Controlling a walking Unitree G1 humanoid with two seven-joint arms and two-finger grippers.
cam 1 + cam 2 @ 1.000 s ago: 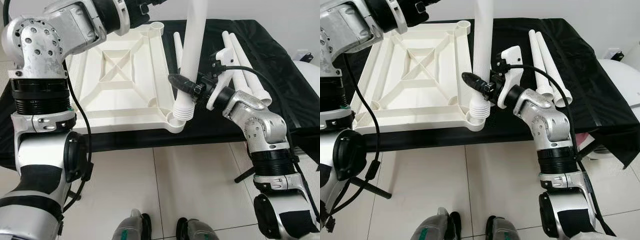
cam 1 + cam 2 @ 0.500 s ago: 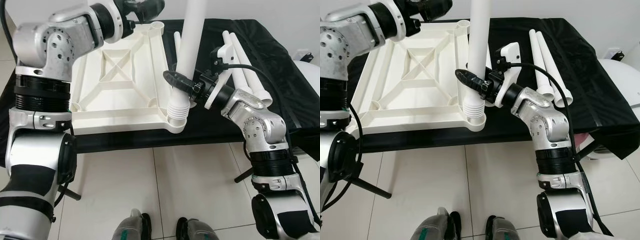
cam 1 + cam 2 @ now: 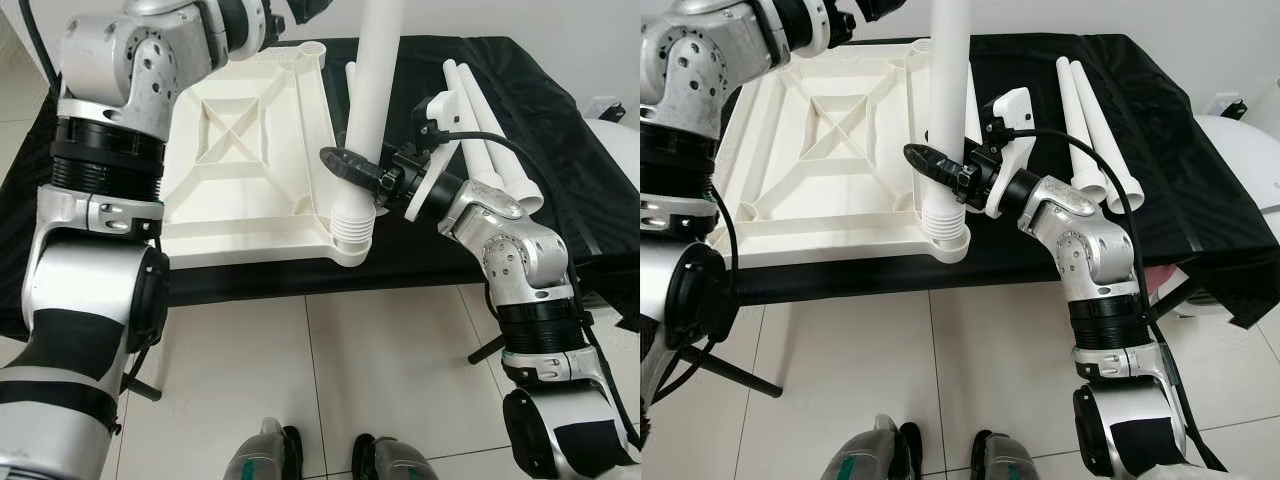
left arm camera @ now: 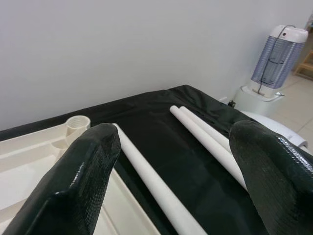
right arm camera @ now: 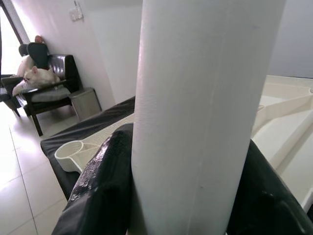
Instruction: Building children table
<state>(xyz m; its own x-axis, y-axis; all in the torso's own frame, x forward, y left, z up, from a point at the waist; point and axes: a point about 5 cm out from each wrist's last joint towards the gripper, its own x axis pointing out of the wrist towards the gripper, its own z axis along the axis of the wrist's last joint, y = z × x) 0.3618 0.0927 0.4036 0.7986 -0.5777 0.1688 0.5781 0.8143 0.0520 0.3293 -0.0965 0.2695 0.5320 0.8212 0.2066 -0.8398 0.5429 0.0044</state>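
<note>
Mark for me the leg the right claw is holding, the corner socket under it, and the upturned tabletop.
held leg (image 3: 372, 90), left eye view, on the smooth shaft above the claw.
corner socket (image 3: 352, 250), left eye view, on its outer wall.
upturned tabletop (image 3: 235, 185), left eye view, on a flat panel between the ribs.

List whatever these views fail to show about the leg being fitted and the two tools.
- Upright leg: top cut off by the head views' upper edge.
- Its threaded end in the corner socket: depth hidden by the socket rim.
- Left tool: cropped by the left eye view's top edge.
- Right tool: far finger hidden behind the leg.
</note>
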